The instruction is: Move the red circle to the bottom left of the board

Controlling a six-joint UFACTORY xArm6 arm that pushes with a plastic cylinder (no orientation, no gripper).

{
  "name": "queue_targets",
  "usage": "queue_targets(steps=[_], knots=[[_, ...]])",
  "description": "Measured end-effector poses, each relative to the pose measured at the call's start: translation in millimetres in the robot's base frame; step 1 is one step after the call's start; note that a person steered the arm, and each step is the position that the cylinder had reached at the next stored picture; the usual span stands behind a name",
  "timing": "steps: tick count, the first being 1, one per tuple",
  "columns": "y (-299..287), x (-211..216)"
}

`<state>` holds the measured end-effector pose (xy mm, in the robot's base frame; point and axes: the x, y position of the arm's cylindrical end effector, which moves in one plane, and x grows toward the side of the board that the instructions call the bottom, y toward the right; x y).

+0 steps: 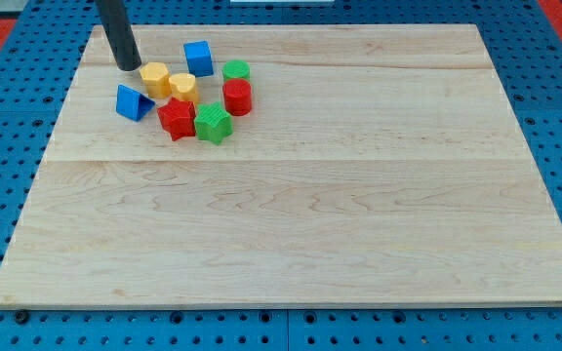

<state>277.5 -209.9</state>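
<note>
The red circle [238, 97] stands on the wooden board [301, 224] in a cluster of blocks near the view's top left. My tip [127, 67] is at the view's top left, just left of a yellow block [154, 77] and above a blue triangle [133, 102]. The tip is well to the left of the red circle, with other blocks between them.
Around the red circle are a green circle [236, 70], a blue cube [199, 58], a second yellow block [183, 87], a red star [176, 118] and a green star [214, 124]. Blue perforated table surrounds the board.
</note>
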Motion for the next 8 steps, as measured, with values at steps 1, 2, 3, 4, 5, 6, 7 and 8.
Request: queue_targets(steps=[1, 2, 3, 4, 5, 6, 7, 8], knots=[[1.2, -15.2], [2.4, -13.3], [25.6, -8.5], [104.6, 8.6], [119.1, 42.5], [137.4, 65.4], [177.3, 67.0], [181.9, 67.0]])
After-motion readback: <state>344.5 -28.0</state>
